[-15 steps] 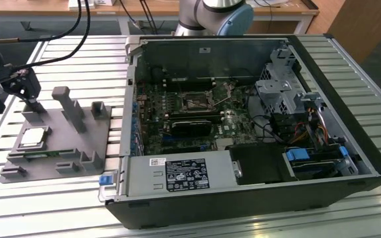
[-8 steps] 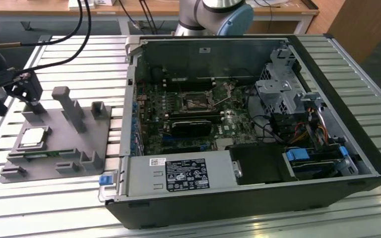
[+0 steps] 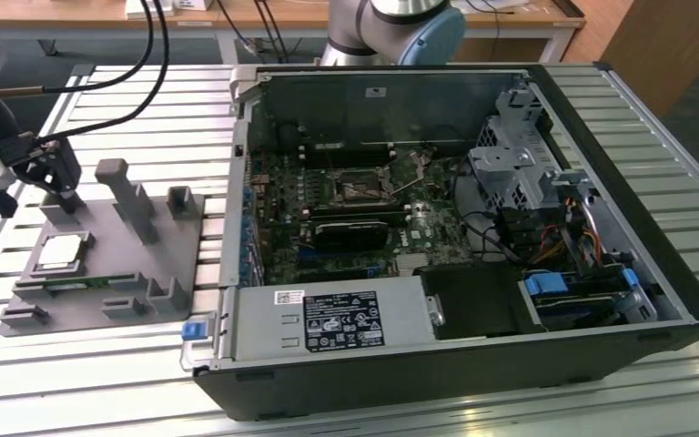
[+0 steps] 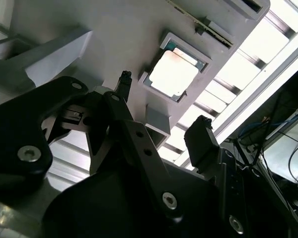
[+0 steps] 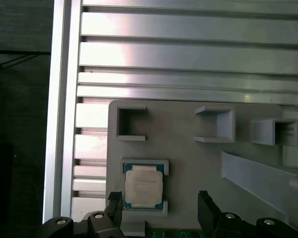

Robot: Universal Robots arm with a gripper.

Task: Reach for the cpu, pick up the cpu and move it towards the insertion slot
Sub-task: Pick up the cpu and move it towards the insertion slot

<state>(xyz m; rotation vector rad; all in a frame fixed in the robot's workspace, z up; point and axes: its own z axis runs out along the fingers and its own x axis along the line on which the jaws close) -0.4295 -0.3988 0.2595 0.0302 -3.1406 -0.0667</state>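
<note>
while one gripper [image 3: 28,187] hangs with its two fingers [image 4: 201,134] spread wide and empty, one cpu [image 3: 61,253] lies flat in a square recess of the single grey fixture [image 3: 113,259] just below it, untouched. in the first wrist view the cpu [image 5: 144,186] sits nearer one fingertip than the other. farther off, one open computer case [image 3: 447,382] holds the one insertion slot [image 3: 359,188] on its board [image 3: 422,232]. beyond that stands the arm's base [image 3: 399,27].
</note>
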